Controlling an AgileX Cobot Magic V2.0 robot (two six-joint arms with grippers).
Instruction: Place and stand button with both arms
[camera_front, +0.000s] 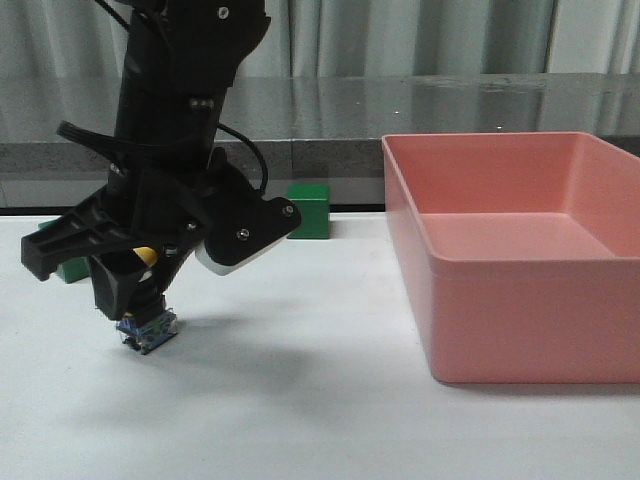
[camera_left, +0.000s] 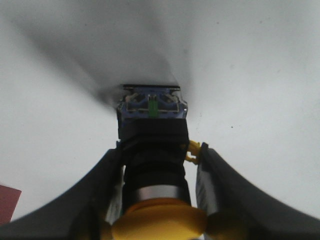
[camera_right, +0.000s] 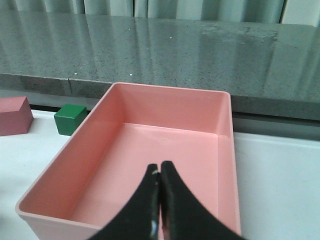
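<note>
Yellow-capped push-button (camera_front: 147, 322) with clear blue base is pinched in the left pincer (camera_left: 157, 200), base resting on the white worktop (camera_front: 300, 400). Standing it is in hand; next, release. Right pincer (camera_right: 159, 200) is pressed together, empty, over the pink plastic bin (camera_right: 165, 95).

A white table (camera_front: 320, 400) fills the lower part of the front view, matte and lightly shadowed at lower left. On it, at the right of the frame, sits a large pink bin (camera_front: 520, 320). Near the back edge, around centre, a green cube (camera_front: 310, 210) rests on the surface, and another green block (camera_front: 68, 268) peeks out at far left, mostly hidden. In the right wrist view a dull pink block (camera_right: 14, 116) lies at left.
</note>
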